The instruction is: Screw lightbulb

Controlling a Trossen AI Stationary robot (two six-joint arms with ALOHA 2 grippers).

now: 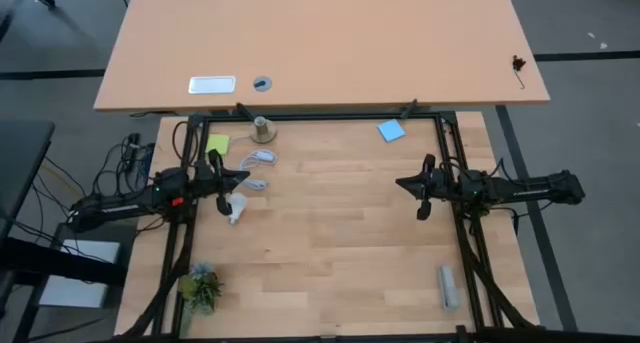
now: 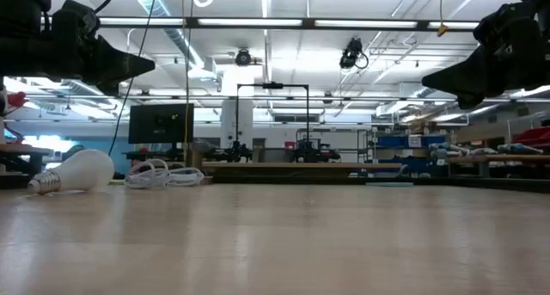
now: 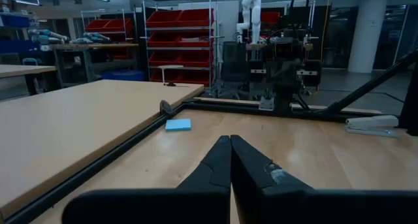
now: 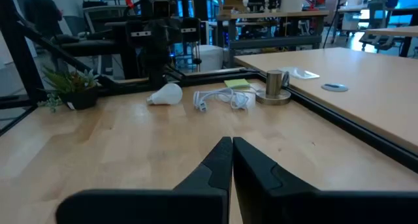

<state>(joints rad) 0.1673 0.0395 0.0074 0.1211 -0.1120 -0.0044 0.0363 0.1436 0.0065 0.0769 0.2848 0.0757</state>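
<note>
Lying on its side near the worktop's [image 1: 340, 233] left edge: lightbulb [image 1: 234, 207]. Hovering beside it, pressed together: left gripper [image 1: 224, 175]. Waiting opposite, likewise pressed together: right gripper [image 1: 404, 185].

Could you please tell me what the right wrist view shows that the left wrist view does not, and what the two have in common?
Only the right wrist view shows the lightbulb lying on the table, the coiled white cable, the socket base, the yellow note and the small plant. Only the left wrist view shows the blue note and the stapler. Both share the wooden table and their own shut claw: right claw, left claw.
</note>
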